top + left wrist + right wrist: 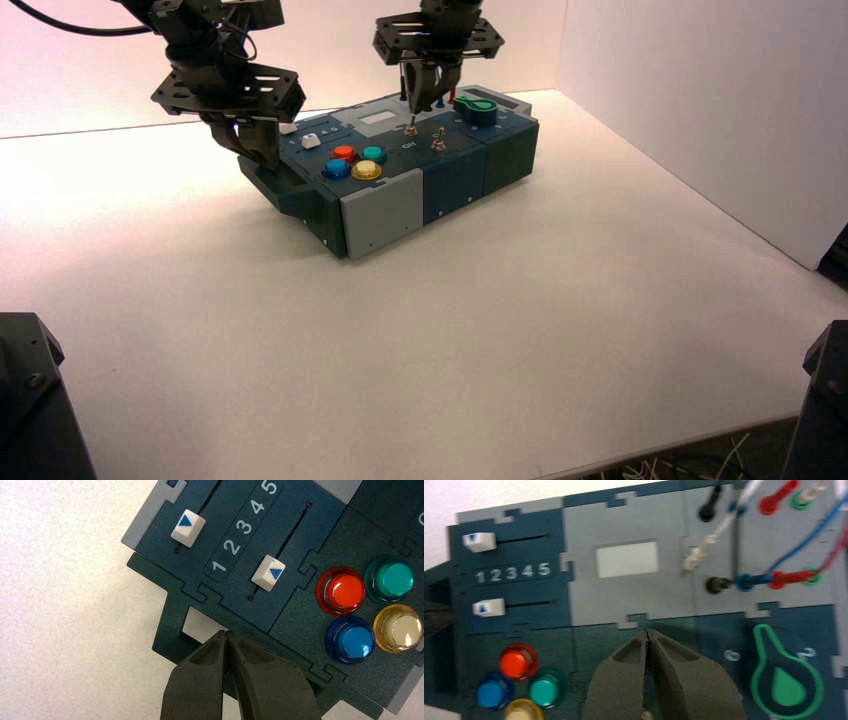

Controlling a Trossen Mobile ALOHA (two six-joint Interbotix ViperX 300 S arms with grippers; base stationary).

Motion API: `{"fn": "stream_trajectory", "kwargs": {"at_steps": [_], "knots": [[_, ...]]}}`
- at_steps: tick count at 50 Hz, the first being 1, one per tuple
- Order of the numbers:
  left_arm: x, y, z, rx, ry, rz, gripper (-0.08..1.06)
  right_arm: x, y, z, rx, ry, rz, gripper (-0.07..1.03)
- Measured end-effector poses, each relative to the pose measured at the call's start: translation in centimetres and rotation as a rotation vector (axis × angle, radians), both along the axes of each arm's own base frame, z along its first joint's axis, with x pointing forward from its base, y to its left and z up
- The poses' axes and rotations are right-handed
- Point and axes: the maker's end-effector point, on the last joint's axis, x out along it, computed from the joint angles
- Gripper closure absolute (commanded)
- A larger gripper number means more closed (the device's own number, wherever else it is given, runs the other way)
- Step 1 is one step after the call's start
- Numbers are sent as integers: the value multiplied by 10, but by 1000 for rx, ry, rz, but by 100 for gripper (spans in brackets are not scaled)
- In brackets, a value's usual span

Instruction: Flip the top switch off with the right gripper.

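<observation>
The right gripper (647,632), fingers pressed together, hangs over the box (382,213)'s middle, mostly hiding the top switch (411,130) beneath it. At the box's left end, the left gripper (224,634) has closed fingers.

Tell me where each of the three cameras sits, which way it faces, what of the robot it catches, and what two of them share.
High view: above and behind the arms, looking down at the box; both grippers show, left over the box's left end, right over the toggle switches.
Left wrist view: on the left arm, facing down at sliders and buttons; its own closed fingers show.
Right wrist view: on the right arm, facing down at the screen and green knob; its own closed fingers show.
Both wrist views share the sliders and four coloured buttons.
</observation>
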Motion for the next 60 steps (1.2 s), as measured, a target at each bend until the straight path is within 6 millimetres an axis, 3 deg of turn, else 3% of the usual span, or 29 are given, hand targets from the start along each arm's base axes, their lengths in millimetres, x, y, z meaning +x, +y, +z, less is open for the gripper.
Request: {"fn": "stream_trajectory", "kwargs": {"at_steps": [24,60], "knots": [[0,0,0,0,0,1,101,2,-2,-5,-23,22,2,98],[1,0,0,-1,-1,1,101,-6,13,1,-18,41,13,98]]}}
